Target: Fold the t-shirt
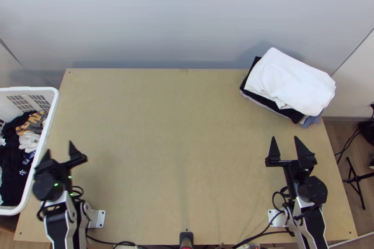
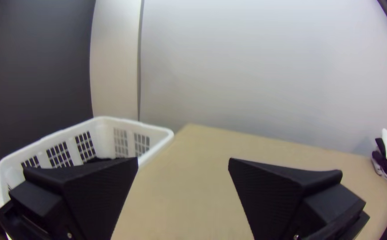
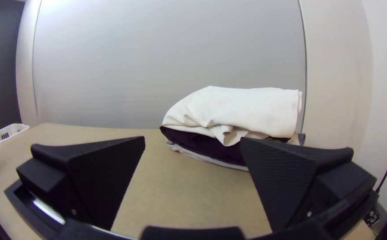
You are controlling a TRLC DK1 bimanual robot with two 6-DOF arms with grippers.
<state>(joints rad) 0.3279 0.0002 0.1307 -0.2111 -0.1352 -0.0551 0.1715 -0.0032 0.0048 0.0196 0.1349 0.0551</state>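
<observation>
T-shirt (image 1: 290,81) lay folded atop dark cloth (image 1: 293,115), table's (image 1: 163,132) far right corner; left gripper (image 1: 59,147) beside basket (image 1: 54,109), right gripper (image 1: 284,138) near cloth stack; both pointed toward far edge, fingers apart.

The top camera looks down; wrist cameras face the wall (image 2: 269,58).

Wooden table (image 1: 177,146) under folded clothes (image 1: 290,81)

Robotics lab, two robot arms (image 1: 61,223) on a wooden table (image 1: 182,155), plain pale wall (image 1: 163,20), cables (image 1: 266,234), black stand (image 1: 356,180)
</observation>
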